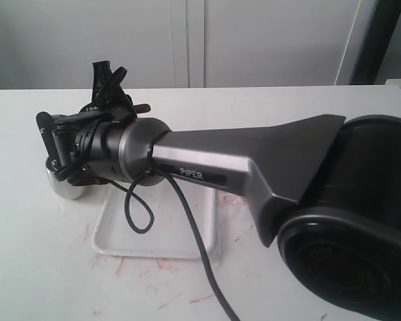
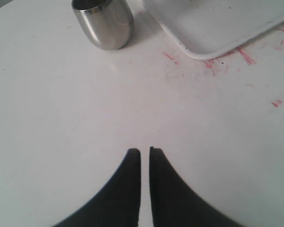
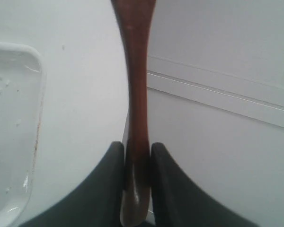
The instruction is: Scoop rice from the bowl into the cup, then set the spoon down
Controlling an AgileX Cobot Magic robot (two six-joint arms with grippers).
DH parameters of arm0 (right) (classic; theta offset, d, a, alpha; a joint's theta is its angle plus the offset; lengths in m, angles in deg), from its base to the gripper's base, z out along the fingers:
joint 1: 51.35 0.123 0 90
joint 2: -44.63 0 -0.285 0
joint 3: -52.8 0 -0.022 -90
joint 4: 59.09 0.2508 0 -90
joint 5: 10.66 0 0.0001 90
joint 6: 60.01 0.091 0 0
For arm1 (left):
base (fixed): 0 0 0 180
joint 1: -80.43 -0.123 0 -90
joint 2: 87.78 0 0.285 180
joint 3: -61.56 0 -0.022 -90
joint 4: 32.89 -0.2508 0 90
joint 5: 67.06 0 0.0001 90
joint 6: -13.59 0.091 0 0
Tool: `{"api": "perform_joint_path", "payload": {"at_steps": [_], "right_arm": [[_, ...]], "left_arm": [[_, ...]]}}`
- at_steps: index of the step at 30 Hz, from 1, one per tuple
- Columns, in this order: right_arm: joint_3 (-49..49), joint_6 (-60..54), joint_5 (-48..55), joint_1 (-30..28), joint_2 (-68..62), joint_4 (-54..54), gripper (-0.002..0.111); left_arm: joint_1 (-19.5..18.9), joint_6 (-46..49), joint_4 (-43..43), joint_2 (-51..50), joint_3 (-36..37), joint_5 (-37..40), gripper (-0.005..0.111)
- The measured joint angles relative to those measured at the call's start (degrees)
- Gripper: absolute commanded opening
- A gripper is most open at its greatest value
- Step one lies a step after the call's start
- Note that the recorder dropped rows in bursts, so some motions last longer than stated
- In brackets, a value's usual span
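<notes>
My right gripper is shut on the dark reddish-brown wooden spoon, whose slim handle runs out from between the fingers; its bowl end is cut off by the frame edge. In the exterior view the right arm reaches across to the left, with its wrist over the shiny steel cup. A reddish tip of the spoon shows behind the wrist. The cup stands upright on the table, far ahead of my left gripper, which is slightly open with nothing in it. The bowl and the rice are out of view.
A flat white rectangular tray lies beside the cup, partly under the right arm, also seen as the tray and the tray. Red scuff marks dot the white table. A black cable hangs across the tray.
</notes>
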State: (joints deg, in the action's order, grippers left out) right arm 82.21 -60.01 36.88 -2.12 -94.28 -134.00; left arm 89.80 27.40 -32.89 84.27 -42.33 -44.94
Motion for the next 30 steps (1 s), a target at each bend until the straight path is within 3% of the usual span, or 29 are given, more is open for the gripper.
{"api": "perform_joint_path", "payload": {"at_steps": [30], "right_arm": [[0.0, 0.0, 2.73, 0.39, -1.34, -14.18, 0.0]], "left_arm": [[0.0, 0.0, 0.0, 0.0, 0.0, 0.0, 0.014]]}}
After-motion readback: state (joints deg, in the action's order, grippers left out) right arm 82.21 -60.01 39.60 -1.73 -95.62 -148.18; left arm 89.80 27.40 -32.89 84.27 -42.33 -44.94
